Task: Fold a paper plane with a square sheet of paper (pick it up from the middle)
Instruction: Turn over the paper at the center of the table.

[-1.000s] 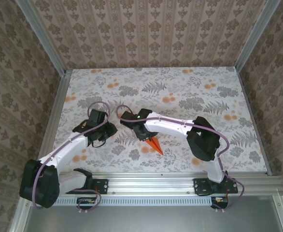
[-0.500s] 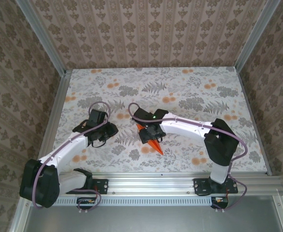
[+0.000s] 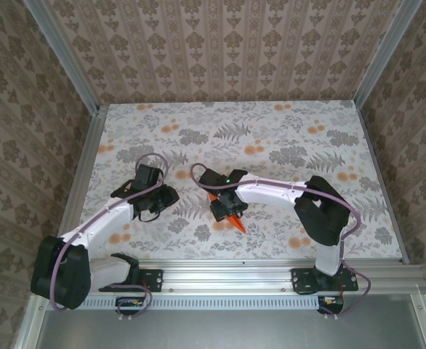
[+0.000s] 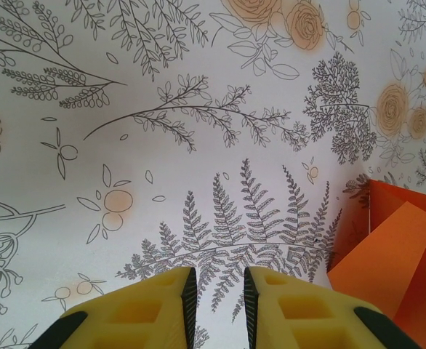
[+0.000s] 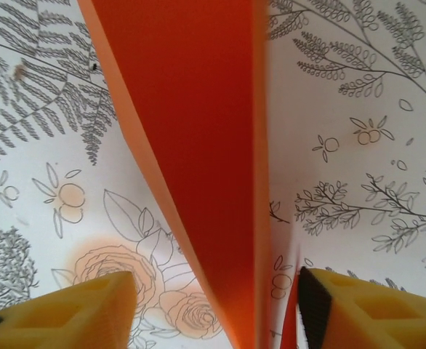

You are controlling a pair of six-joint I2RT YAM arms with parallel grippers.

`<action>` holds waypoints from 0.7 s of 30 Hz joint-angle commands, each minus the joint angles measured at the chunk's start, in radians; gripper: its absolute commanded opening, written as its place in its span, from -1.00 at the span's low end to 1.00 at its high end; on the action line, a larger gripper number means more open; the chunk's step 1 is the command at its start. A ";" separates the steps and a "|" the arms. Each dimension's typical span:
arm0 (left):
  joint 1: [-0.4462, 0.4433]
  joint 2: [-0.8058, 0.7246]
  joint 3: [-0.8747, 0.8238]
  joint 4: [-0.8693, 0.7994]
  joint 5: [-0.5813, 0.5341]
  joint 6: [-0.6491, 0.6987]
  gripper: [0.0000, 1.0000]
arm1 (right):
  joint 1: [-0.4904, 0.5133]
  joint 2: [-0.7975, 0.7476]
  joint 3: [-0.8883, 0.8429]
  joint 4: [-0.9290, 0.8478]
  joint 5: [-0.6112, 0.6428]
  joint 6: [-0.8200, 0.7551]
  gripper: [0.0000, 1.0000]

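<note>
Under right claw (image 5: 213, 309): one orange sheet (image 5: 191, 109) (folded).

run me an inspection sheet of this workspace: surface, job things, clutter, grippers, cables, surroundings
surface: table cover with a floral print, lying flat
job's things: orange paper, folded to a narrow pointed shape, on the table under the right arm's wrist; its raised fold runs between the right fingers
clutter: nothing seen
grippers: left gripper low over bare cover beside the paper, jaws a narrow gap apart, nothing between; right gripper part open, straddling the paper fold
cables: purple cables run along both arms, looping at the wrists, off the paper
surroundings: patterned walls on three sides, aluminium frame at the near edge and corners
</note>
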 commanded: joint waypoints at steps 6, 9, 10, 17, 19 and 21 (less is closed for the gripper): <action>0.003 0.009 0.027 -0.013 0.012 0.023 -0.47 | 0.001 0.014 -0.004 -0.013 0.053 -0.022 -0.28; 0.003 0.009 0.027 -0.015 0.011 0.025 -0.46 | 0.003 -0.007 -0.001 -0.035 0.098 -0.017 -0.50; 0.003 0.011 0.026 -0.014 0.010 0.025 -0.46 | 0.002 -0.016 0.001 -0.045 0.117 -0.018 -0.59; 0.003 0.010 0.033 -0.021 0.006 0.027 -0.46 | -0.003 -0.055 0.024 -0.130 0.254 0.008 -0.80; 0.003 0.010 0.035 -0.022 0.004 0.027 -0.46 | -0.005 -0.045 0.044 -0.180 0.317 0.026 -0.80; 0.002 0.010 0.037 -0.024 0.003 0.027 -0.46 | -0.007 -0.030 0.067 -0.227 0.377 0.050 -0.80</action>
